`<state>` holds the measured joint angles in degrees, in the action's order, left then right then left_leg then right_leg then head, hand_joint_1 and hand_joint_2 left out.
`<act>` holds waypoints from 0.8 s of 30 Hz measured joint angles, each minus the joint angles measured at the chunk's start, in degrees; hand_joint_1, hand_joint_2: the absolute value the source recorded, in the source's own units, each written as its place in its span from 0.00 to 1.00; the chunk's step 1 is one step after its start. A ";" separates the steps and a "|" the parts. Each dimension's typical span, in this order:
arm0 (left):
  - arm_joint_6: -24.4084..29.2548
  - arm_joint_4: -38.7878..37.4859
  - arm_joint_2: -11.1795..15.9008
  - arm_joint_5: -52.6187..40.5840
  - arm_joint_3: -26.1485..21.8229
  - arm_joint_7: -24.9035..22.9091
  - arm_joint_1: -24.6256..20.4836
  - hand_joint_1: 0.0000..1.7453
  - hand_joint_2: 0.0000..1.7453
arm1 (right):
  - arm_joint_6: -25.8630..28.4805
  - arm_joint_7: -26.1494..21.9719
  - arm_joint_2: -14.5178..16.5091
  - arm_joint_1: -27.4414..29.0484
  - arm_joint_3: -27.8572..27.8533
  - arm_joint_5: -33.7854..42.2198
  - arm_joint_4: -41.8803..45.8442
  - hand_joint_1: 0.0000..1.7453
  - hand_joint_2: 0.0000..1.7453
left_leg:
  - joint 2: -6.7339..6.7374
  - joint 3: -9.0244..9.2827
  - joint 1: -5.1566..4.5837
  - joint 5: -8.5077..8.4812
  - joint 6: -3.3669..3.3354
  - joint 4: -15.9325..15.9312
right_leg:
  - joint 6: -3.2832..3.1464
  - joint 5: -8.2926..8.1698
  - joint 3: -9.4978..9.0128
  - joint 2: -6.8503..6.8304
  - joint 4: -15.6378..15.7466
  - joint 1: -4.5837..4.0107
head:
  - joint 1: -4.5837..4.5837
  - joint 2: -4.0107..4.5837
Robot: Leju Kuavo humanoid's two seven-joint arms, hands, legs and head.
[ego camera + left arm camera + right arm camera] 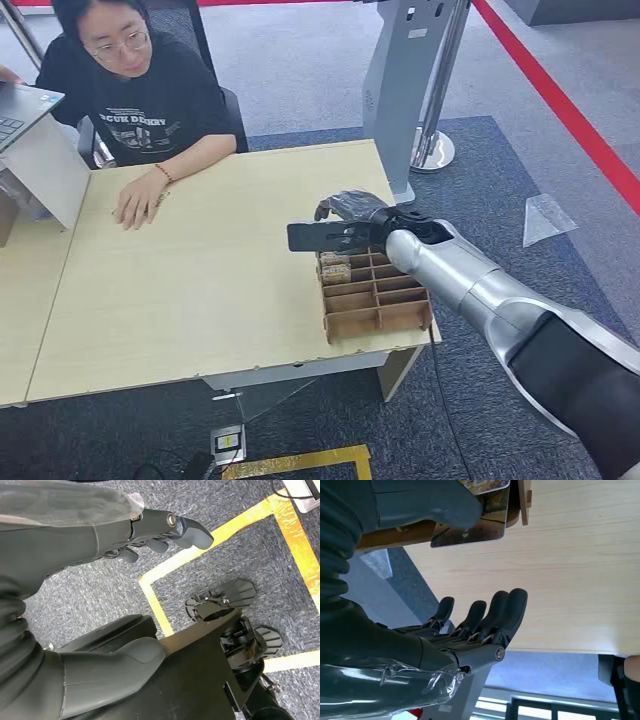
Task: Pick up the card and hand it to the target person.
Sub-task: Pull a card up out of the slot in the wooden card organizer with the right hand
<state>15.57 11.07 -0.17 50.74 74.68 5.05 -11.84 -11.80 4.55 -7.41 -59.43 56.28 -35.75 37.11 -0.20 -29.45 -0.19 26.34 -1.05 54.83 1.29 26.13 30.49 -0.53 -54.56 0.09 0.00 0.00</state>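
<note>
**Observer:** What is the right hand doing?

**Operator:** I have the dark, many-fingered right hand [355, 222] raised over the far end of the brown compartmented wooden tray [377, 322]. It does not yet pinch the thin rectangular card [313, 236] between the thick thumb [433, 502] and the fingers, I judge, as the wrist view mostly shows the thumb laid along the card while the other fingers [491, 615] stretch out straight and a little apart beside it. So it is not yet clamped on the card.

**Observer:** And where does the card lie from there?

**Operator:** It is still at the tray, under the thumb, on the pale wooden table [204, 290]. Along the table is the seated person in a black printed T-shirt [143, 110]. That person's hand [140, 205] rests on the table near the far edge, well apart from the card, farther away and to the left. The hand-over turns on that line, so I'd carry the card diagonally forward and left.

**Observer:** Could the other arm do it?

**Operator:** The left hand [166, 530] hangs over grey carpet with yellow tape, fingers loosely curled with nothing in them. The right is nearer.

**Observer:** How does the card look?

**Operator:** From above it is light and printed. The wrist view shows a printed picture face, glossy, undamaged as far as I can tell.
</note>
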 joint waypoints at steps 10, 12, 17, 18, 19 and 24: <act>0.06 0.02 -0.03 0.25 -0.23 0.34 0.08 0.00 1.00 | -0.14 -0.22 0.14 -0.19 0.45 -0.36 -0.41 0.51 1.00 | -0.03 -0.01 0.00 0.02 -0.04 0.03 | 0.01 0.02 -0.01 -0.04 0.00 0.00 | 0.00 0.00; 0.11 0.02 -0.03 0.30 -0.27 0.42 0.10 0.00 1.00 | -0.16 -0.26 0.10 -0.20 0.51 -0.40 -0.40 0.54 1.00 | -0.02 0.00 0.00 0.01 -0.02 0.01 | 0.01 0.01 -0.01 -0.03 0.00 0.00 | 0.00 0.00; 0.27 0.02 0.01 0.46 -0.43 0.63 0.17 0.00 1.00 | -0.27 -0.39 0.15 -0.23 0.67 -0.46 -0.35 0.57 1.00 | -0.04 0.01 0.00 0.02 -0.04 0.02 | 0.01 0.03 -0.03 -0.05 0.00 0.00 | 0.00 0.00; 0.31 0.03 0.02 0.50 -0.47 0.72 0.18 0.00 1.00 | -0.31 -0.41 0.16 -0.24 0.71 -0.48 -0.36 0.58 1.00 | -0.04 0.01 0.00 0.03 -0.04 0.02 | 0.01 0.03 -0.03 -0.05 0.00 -0.01 | 0.00 0.00; 0.34 0.03 0.02 0.54 -0.51 0.79 0.19 0.00 1.00 | -0.35 -0.42 0.17 -0.25 0.76 -0.51 -0.37 0.59 1.00 | -0.03 0.00 0.00 0.02 -0.04 0.02 | 0.01 0.03 -0.02 -0.04 0.00 0.00 | 0.00 0.00; 0.51 0.05 0.06 0.73 -0.72 1.27 0.27 0.00 1.00 | -0.71 -0.54 0.07 -0.31 1.05 -0.64 -0.31 0.61 1.00 | -0.03 0.01 0.00 0.02 -0.05 0.02 | 0.01 0.02 -0.03 -0.04 0.01 -0.01 | 0.00 0.00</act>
<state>16.08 11.12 -0.11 51.47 73.96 6.32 -11.57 -12.52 4.01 -7.34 -59.74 57.33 -36.39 36.81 -0.23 -29.44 -0.19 26.37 -1.10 54.85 1.30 26.15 30.45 -0.57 -54.55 0.08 0.00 0.00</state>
